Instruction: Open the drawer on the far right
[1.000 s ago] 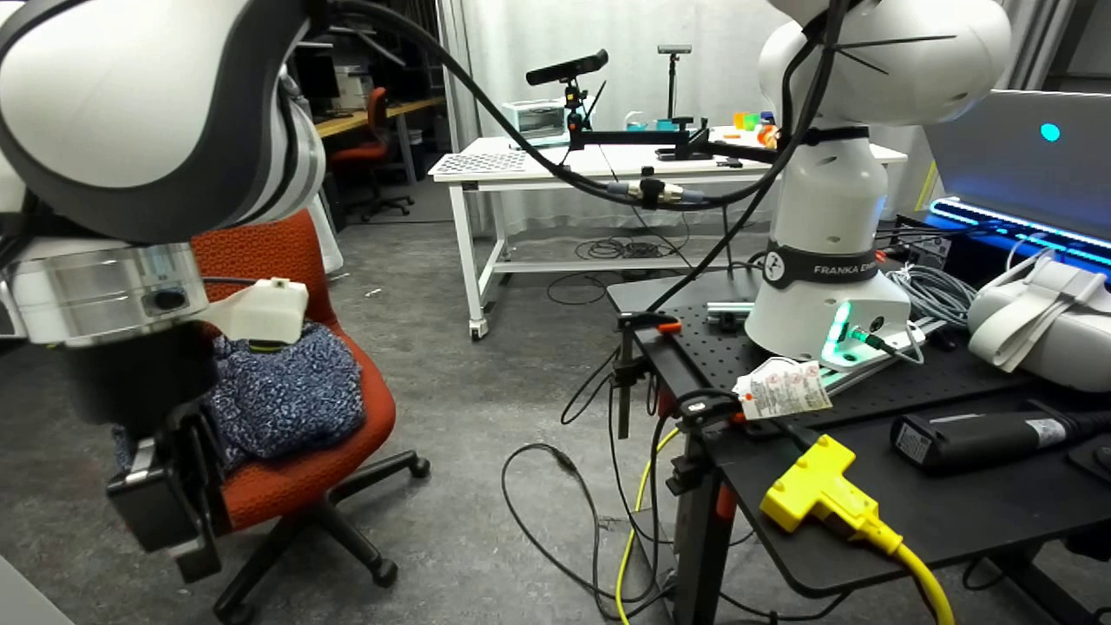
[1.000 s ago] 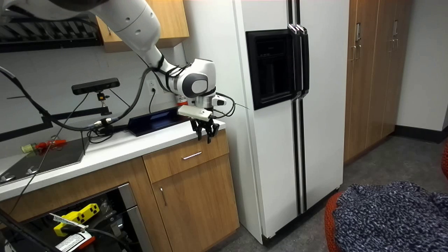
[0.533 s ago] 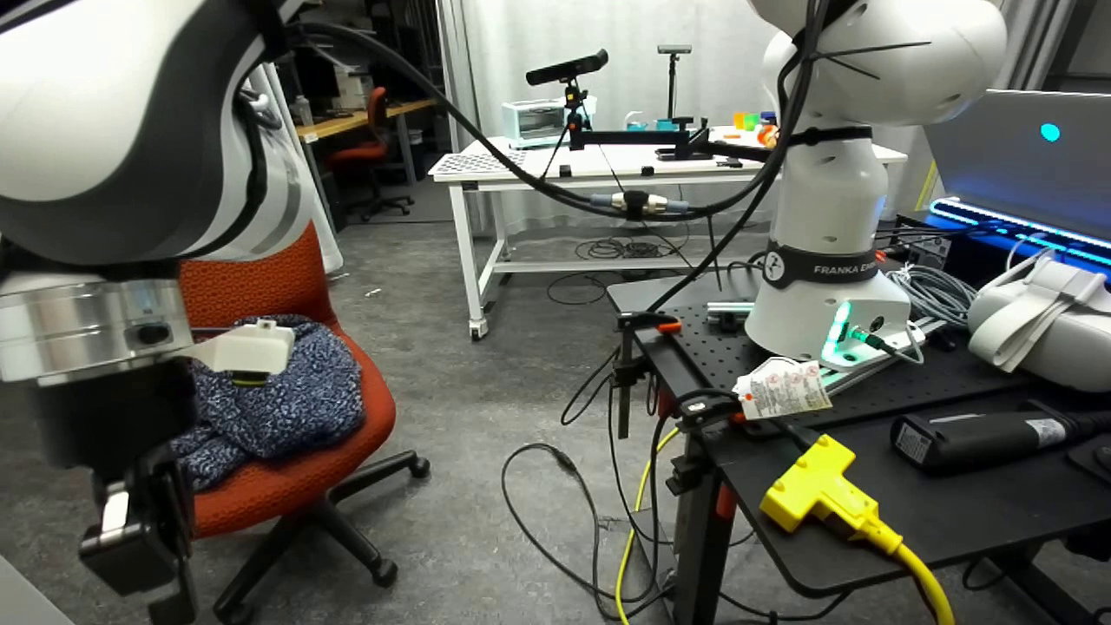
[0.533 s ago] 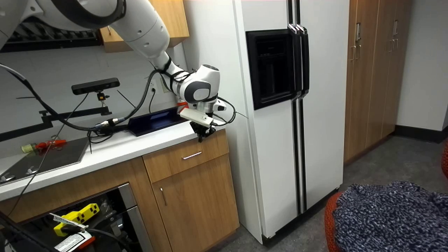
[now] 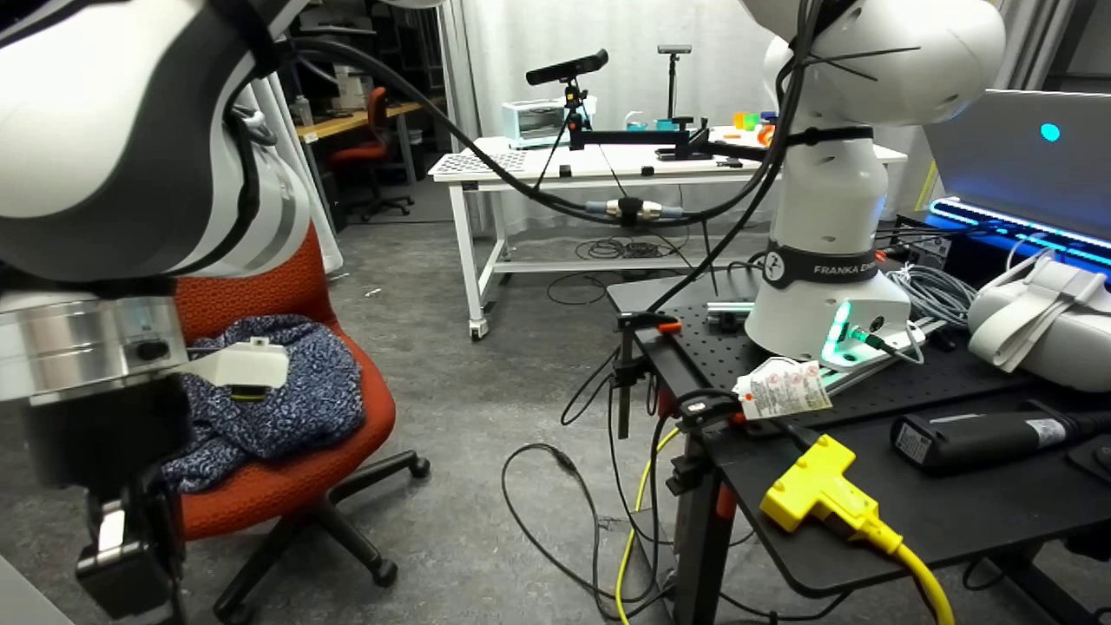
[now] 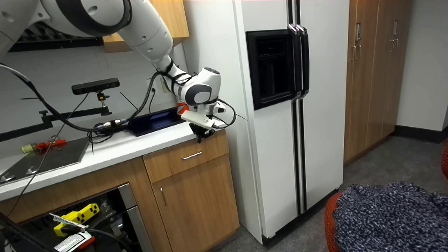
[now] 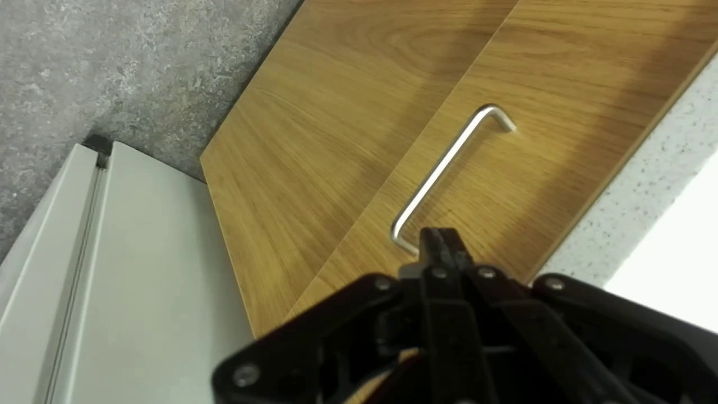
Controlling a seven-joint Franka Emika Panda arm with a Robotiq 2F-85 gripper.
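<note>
wooden, light-brown and flat-fronted, the drawer (image 6: 173, 160) sits closed directly under the white counter (image 6: 157, 140); it probably slides stiffly, so hook its slim, silver metal handle (image 7: 440, 170) mid-length. the black, two-fingered hand (image 7: 443, 238) is pinched together, empty.

Drawer (image 6: 177, 161) under countertop (image 6: 112, 150) (fridge (image 6: 273, 150) just beside), above cabinet door (image 6: 199, 196)

The black end effector (image 7: 445, 247) has seemingly silver screws (image 7: 246, 375).

White arm (image 6: 148, 35) angled downward, wrist (image 6: 203, 87) bent, black fingers (image 7: 433, 247) pressed together, pointing down
</note>
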